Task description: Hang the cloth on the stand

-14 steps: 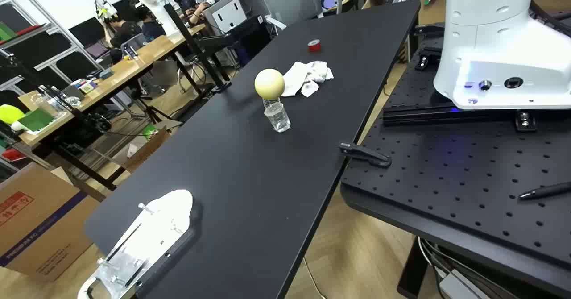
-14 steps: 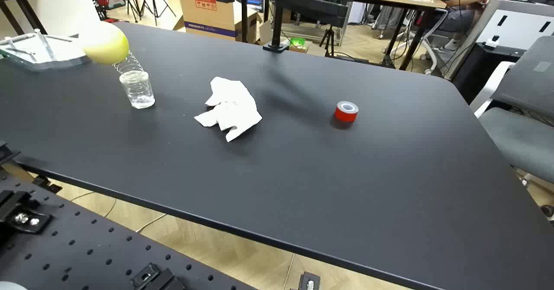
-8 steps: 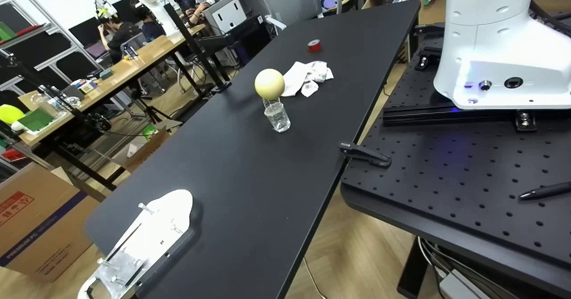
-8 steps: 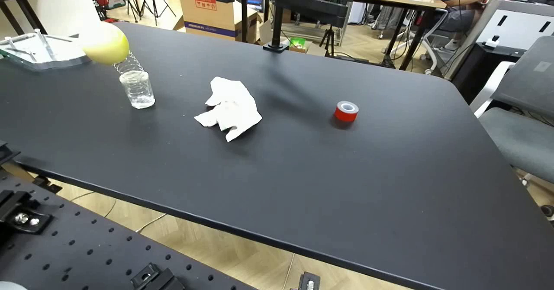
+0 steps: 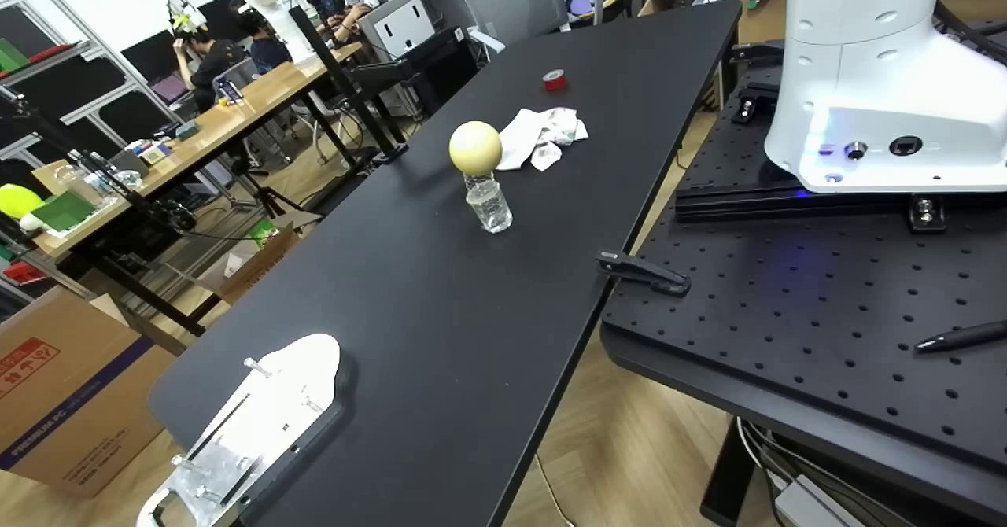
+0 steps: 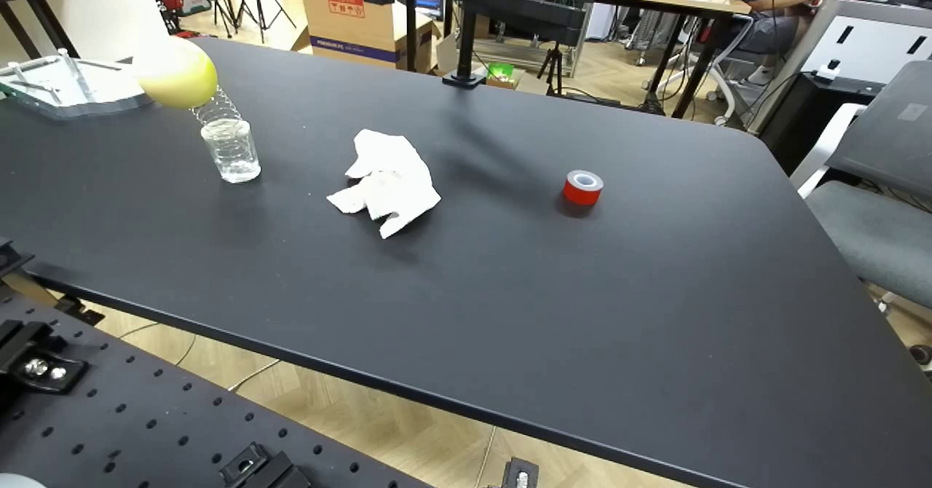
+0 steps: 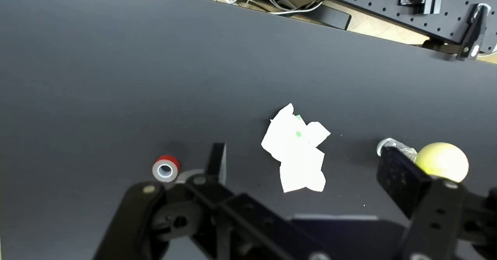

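Note:
A crumpled white cloth lies on the black table in both exterior views [image 5: 543,135] [image 6: 393,175]. It also shows in the wrist view [image 7: 293,151], with small green marks. A white panel with upright pegs, possibly the stand, lies at the table's end in both exterior views [image 5: 287,385] [image 6: 69,84]. It is out of the wrist view. My gripper [image 7: 304,153] shows only in the wrist view. It is wide open and empty. The cloth appears between its fingers but lies below on the tabletop, apart from them.
A clear cup [image 6: 234,154] with a coil and a yellow ball [image 6: 175,73] on top stands between cloth and panel. A red tape roll [image 6: 581,195] lies on the cloth's other side. A black post [image 6: 466,36] rises at the far edge. A clamp [image 5: 645,273] sits at the near edge.

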Tool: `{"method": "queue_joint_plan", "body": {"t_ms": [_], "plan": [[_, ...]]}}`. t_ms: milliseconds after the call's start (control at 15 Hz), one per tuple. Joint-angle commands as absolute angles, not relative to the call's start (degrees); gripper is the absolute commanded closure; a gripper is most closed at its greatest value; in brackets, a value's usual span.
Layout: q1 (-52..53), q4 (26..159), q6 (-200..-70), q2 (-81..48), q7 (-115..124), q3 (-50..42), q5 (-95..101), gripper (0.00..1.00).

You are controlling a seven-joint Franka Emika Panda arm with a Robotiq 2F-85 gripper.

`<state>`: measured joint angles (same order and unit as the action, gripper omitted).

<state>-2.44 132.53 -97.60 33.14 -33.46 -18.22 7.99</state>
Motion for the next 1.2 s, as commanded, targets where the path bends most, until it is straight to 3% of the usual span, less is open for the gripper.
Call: {"method": "queue_joint_plan", "body": {"t_ms": [0, 733, 867, 1133], "plan": [[-2.9, 133.9, -103.7, 32.3, -33.5, -16.5, 9.3, 0.00], [1.0, 144.2, -120.8, 23.3, -31.9, -6.9, 11.3, 0.00], [2.3, 141.8, -114.4, 20.4, -35.0, -7.3, 7.4, 0.00], [1.8, 143.5, -116.2, 20.5, -34.1, -6.4, 7.8, 0.00]]}}
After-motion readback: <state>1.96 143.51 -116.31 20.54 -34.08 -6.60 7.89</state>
